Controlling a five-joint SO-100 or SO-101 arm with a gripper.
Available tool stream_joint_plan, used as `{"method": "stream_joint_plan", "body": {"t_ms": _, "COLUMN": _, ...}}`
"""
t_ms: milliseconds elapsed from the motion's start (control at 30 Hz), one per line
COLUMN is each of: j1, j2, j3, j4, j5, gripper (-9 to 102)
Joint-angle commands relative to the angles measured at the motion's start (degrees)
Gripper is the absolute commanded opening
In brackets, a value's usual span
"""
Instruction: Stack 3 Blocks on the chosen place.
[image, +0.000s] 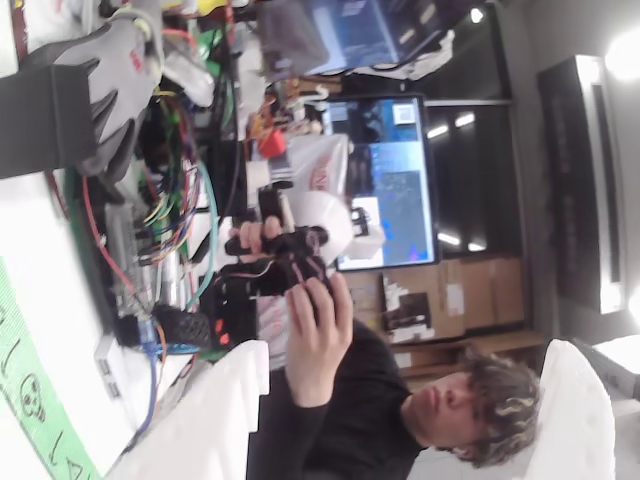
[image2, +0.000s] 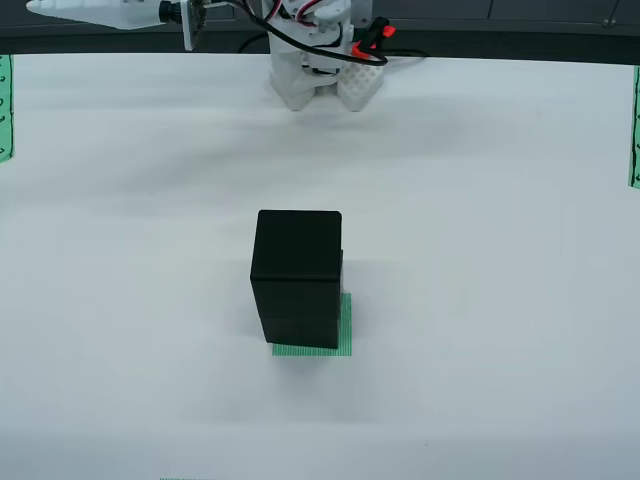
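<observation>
**Arm pulled back to the far edge, black stack on the striped patch**

In the view from above, the gripper (image2: 75, 10) lies along the top edge, pointing left, its white finger tapering to a tip at the far left. It holds nothing there, but the picture's edge crops it, so I cannot tell whether the fingers are apart or together. To its right, the white arm base (image2: 325, 70) sits on the table (image2: 520, 300) with red and black wires over it.

Well apart from the gripper, near the table's middle, the blocks (image2: 297, 275) stand stacked as one black column on the chosen place (image2: 343, 325). A seam shows low on the front face; how many cubes make the column is hard to tell from this angle. The green stripes show along the stack's front and right.

Green strips (image2: 5, 110) sit at the left and right table edges.

The view that rides on the gripper is turned sideways and shows a person (image: 400, 400) in a dark top with a hand (image: 318, 335) on a second small arm (image: 270, 245), a monitor (image: 385, 180) behind, tangled cables (image: 175, 200) and a grey glove (image: 115, 80).
</observation>
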Motion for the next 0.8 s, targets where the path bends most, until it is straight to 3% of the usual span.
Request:
{"method": "stream_joint_plan", "body": {"t_ms": 0, "j1": 1.23, "j2": 0.62, "j3": 2.55, "j4": 6.77, "j5": -0.53, "gripper": 32}}
{"method": "stream_joint_plan", "body": {"t_ms": 367, "j1": 0.62, "j2": -0.26, "j3": 1.93, "j4": 14.59, "j5": -0.62, "gripper": 32}}
{"method": "stream_joint_plan", "body": {"t_ms": 633, "j1": -1.49, "j2": -1.76, "j3": 2.46, "j4": 10.99, "j5": -0.53, "gripper": 32}}
{"method": "stream_joint_plan", "body": {"t_ms": 767, "j1": -2.9, "j2": -3.34, "j3": -1.14, "j4": 18.46, "j5": -0.62, "gripper": 32}}
